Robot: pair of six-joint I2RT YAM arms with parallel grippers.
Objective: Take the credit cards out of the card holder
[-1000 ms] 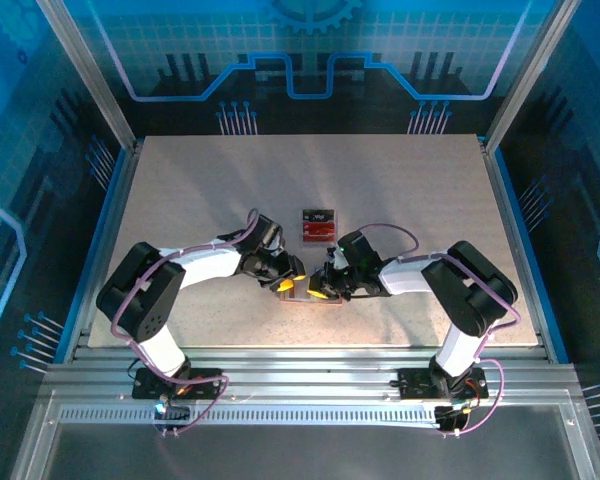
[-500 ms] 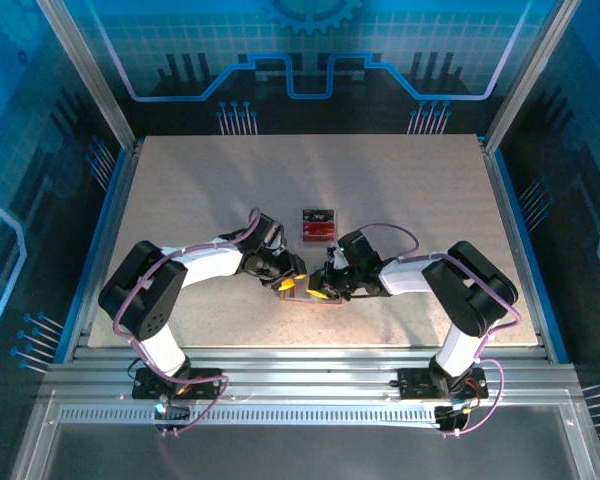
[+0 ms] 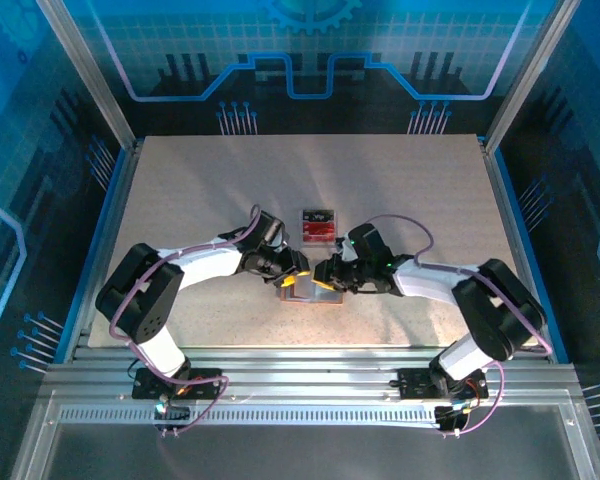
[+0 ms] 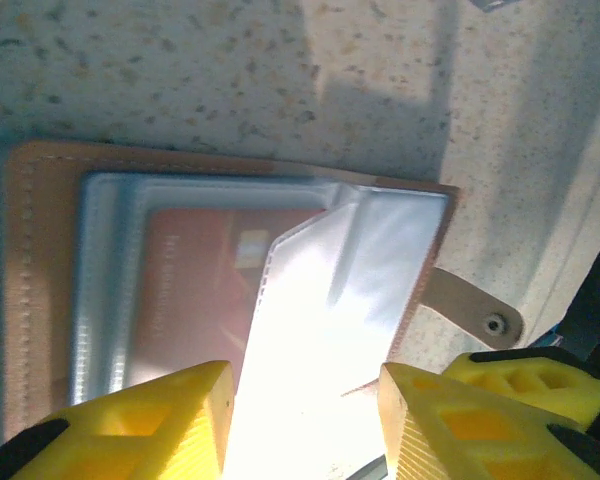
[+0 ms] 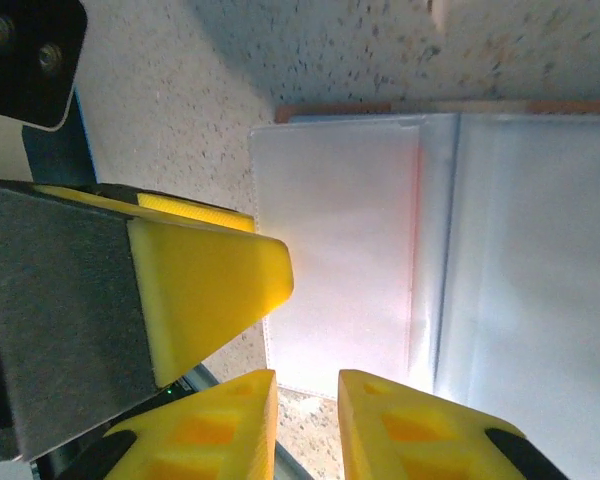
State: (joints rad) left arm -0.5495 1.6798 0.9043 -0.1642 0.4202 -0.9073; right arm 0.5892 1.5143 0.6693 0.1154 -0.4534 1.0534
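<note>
Left gripper [image 4: 302, 385], jaws spread, straddles the card holder's [image 4: 25, 300] clear sleeve [image 4: 360, 280]. Right gripper [image 5: 305, 380], jaws slightly parted, should probably pinch the clear sleeve just ahead squarely.

Both arms reach inward from their bases with forearms low, meeting over the card holder [image 3: 320, 299]. The left gripper [image 3: 296, 282] is at the holder's left part, jaws clearly apart. The right gripper [image 3: 329, 279] is at its right part, jaws narrowly parted and close beside the left gripper.
</note>
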